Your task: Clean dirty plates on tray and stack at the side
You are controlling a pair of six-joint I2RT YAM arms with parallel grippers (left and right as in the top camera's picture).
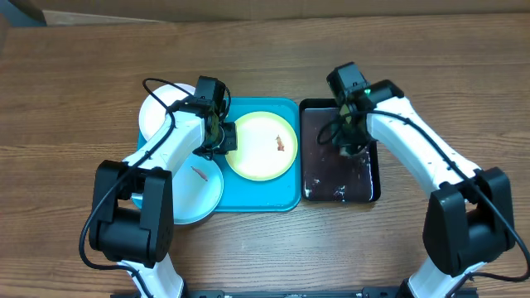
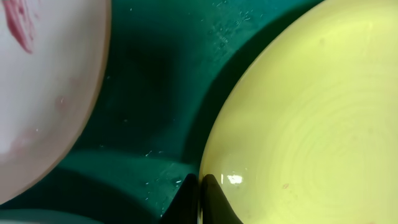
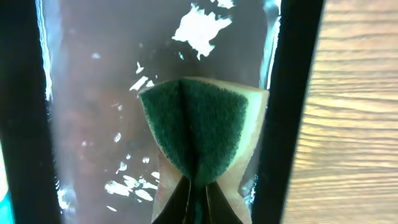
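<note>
Though cut off at frame bottom, left gripper [image 2: 199,194] pinches the yellow-green plate [image 2: 311,112] by its rim, right gripper [image 3: 196,194] a folded sponge [image 3: 199,118].

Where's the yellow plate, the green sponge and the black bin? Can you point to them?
yellow plate [image 1: 261,147]: overhead view, middle of its pale inside.
sponge [image 3: 196,121]: right wrist view, on its green scrubby face.
black bin [image 1: 327,170]: overhead view, on its bare shiny floor.

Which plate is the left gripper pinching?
The yellow-green plate: the left gripper is shut on its rim. The white plate and pale blue plate are not gripped.
</note>
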